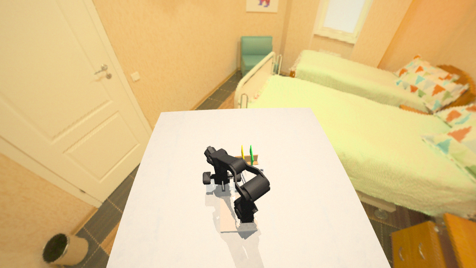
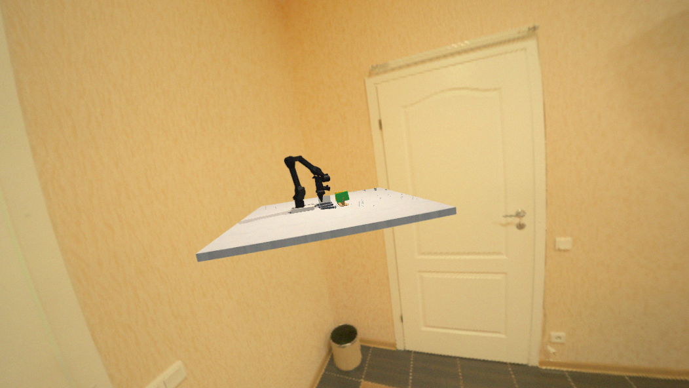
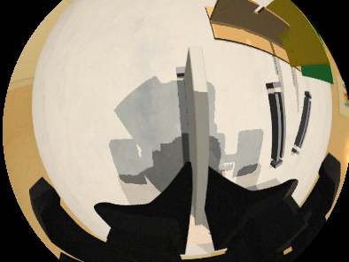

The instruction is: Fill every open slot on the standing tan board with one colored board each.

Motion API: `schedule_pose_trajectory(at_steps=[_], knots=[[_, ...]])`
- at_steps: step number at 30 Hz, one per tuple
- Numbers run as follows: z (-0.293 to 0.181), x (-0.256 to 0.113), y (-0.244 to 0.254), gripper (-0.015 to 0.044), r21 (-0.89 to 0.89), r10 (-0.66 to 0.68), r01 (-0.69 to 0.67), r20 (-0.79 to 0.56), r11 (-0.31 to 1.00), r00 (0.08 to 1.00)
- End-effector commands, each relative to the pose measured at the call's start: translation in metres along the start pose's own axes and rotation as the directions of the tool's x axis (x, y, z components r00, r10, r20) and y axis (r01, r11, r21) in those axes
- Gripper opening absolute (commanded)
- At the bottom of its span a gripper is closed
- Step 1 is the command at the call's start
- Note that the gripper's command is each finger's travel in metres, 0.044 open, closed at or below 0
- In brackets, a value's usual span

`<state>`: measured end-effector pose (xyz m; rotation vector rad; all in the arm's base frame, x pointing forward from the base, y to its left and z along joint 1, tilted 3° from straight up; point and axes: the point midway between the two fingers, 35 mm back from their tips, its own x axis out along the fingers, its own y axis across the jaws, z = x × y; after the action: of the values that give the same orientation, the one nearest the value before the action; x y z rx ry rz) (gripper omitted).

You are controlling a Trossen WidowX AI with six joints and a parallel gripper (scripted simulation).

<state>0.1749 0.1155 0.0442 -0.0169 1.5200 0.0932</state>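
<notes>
The gripper (image 1: 223, 186) (image 2: 322, 198) (image 3: 193, 165) clasps the upright gray board (image 1: 223, 185) (image 2: 326, 198) (image 3: 198, 115), its fingers nearly together, as the yellow board (image 1: 242, 151) (image 3: 306, 37) and green board (image 1: 251, 154) (image 2: 342, 196) (image 3: 318, 73) stand crosswise in the tan board (image 1: 255, 159) (image 3: 248, 27) nearby.

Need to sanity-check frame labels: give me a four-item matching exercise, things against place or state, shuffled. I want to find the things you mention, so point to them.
1. gray board (image 2: 325, 198) (image 3: 201, 128)
2. yellow board (image 1: 242, 151) (image 3: 307, 40)
3. green board (image 1: 251, 155) (image 2: 342, 196) (image 3: 316, 73)
4. rightmost dark holder (image 1: 261, 170) (image 3: 303, 124), wrist view

A. across tan board (image 1: 255, 158) (image 2: 343, 202) (image 3: 245, 22), right one in top view
B. no board in it
C. between the gripper's (image 1: 222, 183) (image 2: 321, 199) (image 3: 199, 168) fingers
D. across tan board, left one in top view

Pairs: 1-C, 2-D, 3-A, 4-B
</notes>
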Motion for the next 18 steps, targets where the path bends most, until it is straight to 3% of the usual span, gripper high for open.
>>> schedule_pose_trajectory(at_steps=[1,18], knots=[[-0.001,-0.005,0.000,0.0000,0.003,0.000,0.000,-0.003,1.000,1.000],[-0.001,-0.038,0.000,0.0000,0.003,0.000,0.000,-0.003,1.000,1.000]])
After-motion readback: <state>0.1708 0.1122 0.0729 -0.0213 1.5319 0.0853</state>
